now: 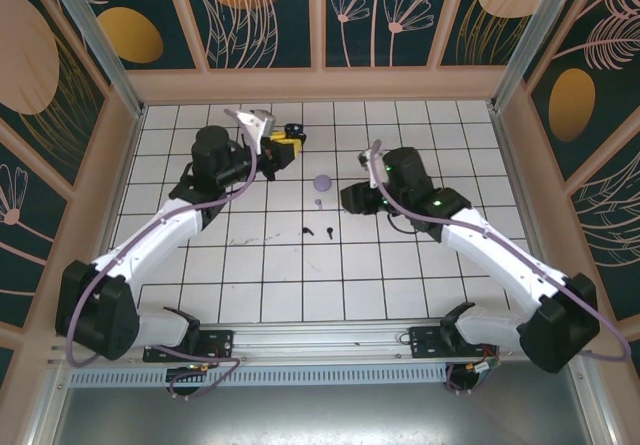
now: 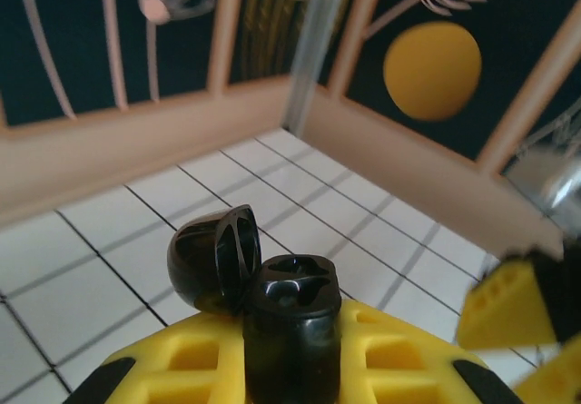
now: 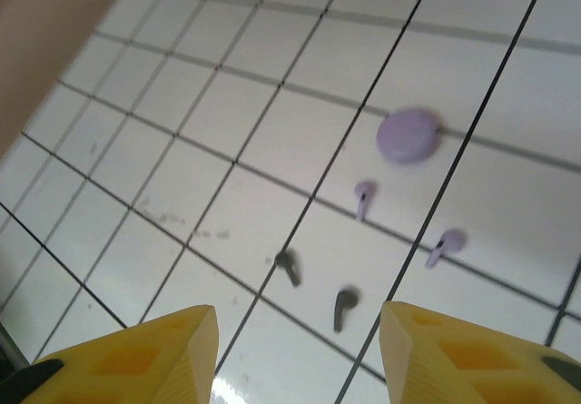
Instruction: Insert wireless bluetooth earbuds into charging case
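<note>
Left end effector [image 1: 284,143] grips the open black case [image 2: 289,322]; right end effector [image 3: 300,354] hovers parted over black earbuds [image 3: 344,306].

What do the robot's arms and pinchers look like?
Both the left arm and right arm have white tubes joined by chunky black joints, with a lilac cable running along each. The right arm has green lights. The left gripper and right gripper have yellow fingers with hollow pockets.

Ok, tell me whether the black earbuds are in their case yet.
No, both black earbuds lie loose on the tiled table.
</note>
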Robot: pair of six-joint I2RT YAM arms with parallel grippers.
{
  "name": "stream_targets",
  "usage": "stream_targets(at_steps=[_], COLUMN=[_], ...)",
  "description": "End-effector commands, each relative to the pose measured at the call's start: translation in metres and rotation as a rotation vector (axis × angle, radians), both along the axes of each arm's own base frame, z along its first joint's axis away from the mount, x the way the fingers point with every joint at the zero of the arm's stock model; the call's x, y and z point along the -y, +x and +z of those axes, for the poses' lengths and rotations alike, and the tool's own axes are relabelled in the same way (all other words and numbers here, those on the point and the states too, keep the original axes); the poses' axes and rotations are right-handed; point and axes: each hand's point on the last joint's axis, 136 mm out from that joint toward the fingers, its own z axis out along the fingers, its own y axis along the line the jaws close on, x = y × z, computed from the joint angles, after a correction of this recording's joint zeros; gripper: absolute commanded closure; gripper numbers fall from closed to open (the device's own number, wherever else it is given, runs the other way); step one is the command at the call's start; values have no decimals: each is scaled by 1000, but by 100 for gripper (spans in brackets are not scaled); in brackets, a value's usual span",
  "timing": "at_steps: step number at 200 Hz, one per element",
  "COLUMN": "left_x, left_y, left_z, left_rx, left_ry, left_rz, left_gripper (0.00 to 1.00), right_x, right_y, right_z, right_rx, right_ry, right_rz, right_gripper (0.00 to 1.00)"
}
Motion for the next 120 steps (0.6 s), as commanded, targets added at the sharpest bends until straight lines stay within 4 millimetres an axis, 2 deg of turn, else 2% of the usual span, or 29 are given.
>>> stream_targets(at_steps=[1,21,50,87,120], left_x=[-31,-46,-56,-63,-67], left_y=[11,14,15,7,4], left_z=[41,49,57,66,70], left_rx=[138,152,147,182,197], left_ry=[-135,-170,-186,-196,-200], left_rz=[206,295,353,369,382], left_gripper=[100,100,100,100,100], right_x=[-9,-24,-45,-74,-87], right_y=[0,2,4,4,10], right_z=[-31,-54,-86,-115,-138], right_rx=[-67,-102,-131,-140,-142], right_ry=[-53,-98,-194,-315,-409], right_rz=[-31,7,98,237,301], right_gripper=[50,51,52,54,55])
